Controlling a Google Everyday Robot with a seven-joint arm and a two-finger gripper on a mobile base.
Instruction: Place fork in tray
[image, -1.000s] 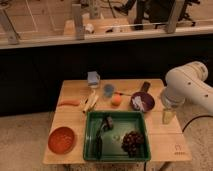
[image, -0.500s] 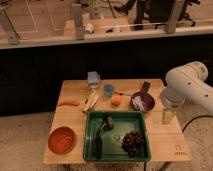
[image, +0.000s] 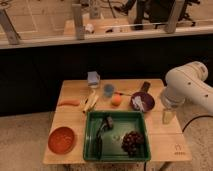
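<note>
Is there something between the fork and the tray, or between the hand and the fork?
Yes. The purple bowl stands between the hand, at the table's right edge, and the fork. The orange ball lies between the fork and the tray's rear rim.

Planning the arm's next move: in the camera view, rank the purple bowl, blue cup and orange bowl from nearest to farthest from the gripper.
The gripper hangs at the right edge of the table.
1. purple bowl, right beside it, toward the middle
2. blue cup, mid-table, at the back
3. orange bowl, far front corner
</note>
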